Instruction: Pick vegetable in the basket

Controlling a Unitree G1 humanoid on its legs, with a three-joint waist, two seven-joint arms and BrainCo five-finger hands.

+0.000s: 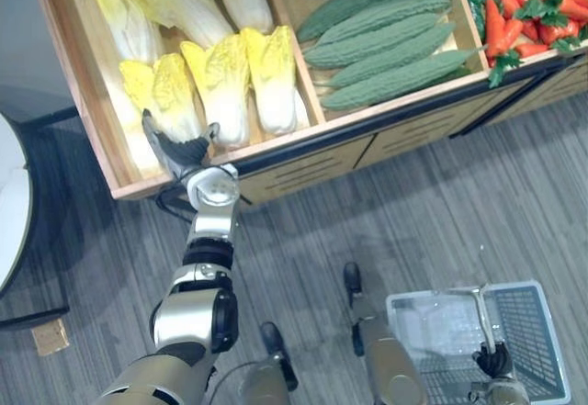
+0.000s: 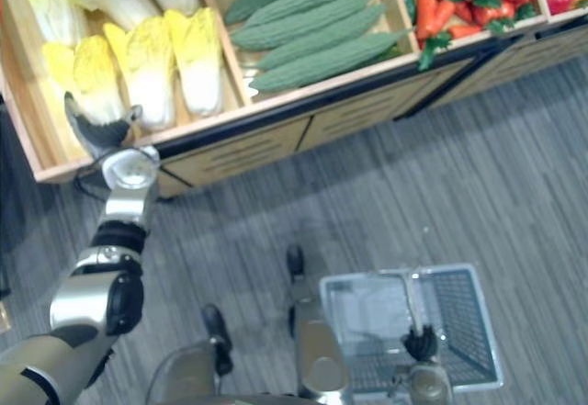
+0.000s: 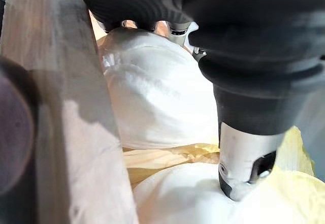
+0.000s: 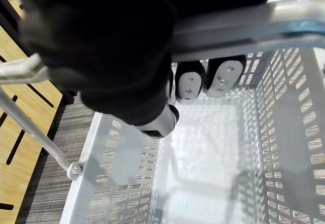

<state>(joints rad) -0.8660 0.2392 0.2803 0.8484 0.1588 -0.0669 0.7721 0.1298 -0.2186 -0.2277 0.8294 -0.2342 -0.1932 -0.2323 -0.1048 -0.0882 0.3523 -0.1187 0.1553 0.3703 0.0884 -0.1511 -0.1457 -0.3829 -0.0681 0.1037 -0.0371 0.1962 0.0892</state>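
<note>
Several compartments split the wooden crate (image 1: 83, 93) in front of me. My left hand (image 1: 181, 152) is just over its front lip at the leftmost one, above the pale butt end of a cabbage (image 1: 172, 88) that lies in the crate. The fingers are spread and fairly straight, not closed round anything. In the left wrist view the thumb tip rests on a white cabbage base, with the crate's front board close alongside.

Room there is tight: the front cabbages lie side by side, with only small gaps, between the crate's left wall and the divider (image 1: 308, 79). Past the divider lie bitter gourds (image 1: 386, 42), then carrots (image 1: 503, 21).

My right hand (image 1: 492, 361) hangs low at my right side, fingers curled round the handle (image 4: 244, 23) of the grey mesh basket (image 4: 122, 183). The basket sits well apart from the crate, with open grey striped floor (image 1: 413, 194) between them.
</note>
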